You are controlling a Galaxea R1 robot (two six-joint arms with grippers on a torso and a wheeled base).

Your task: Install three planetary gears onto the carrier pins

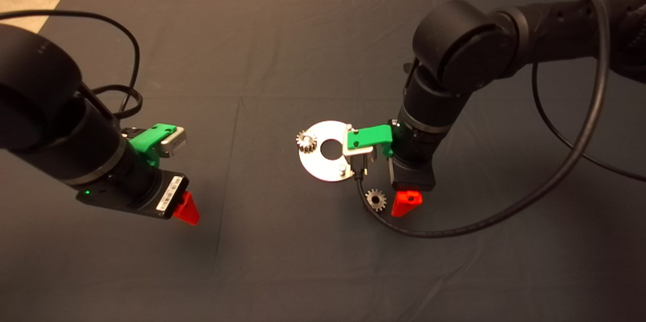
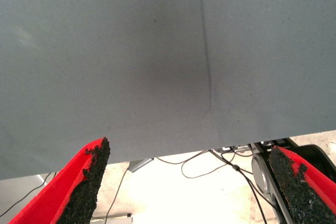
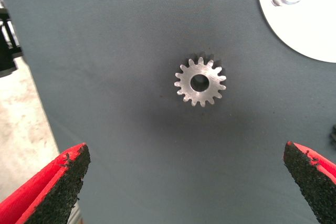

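My right end effector [image 3: 184,187] hangs over the dark mat [image 1: 262,49] with fingers spread wide, gripping nothing. Directly under it, between the pads, one planetary gear [image 3: 200,82] lies flat on the mat, just beside the carrier disc [image 1: 317,165]. A second gear [image 1: 306,141] sits at the disc's far-left rim, apparently seated on a pin. Gears counted: two visible. One bare carrier pin [image 1: 342,169] shows near the disc's edge; the rest I cannot make out. My left end effector [image 2: 191,184], also wide and unloaded, waits well apart over the mat's left part.
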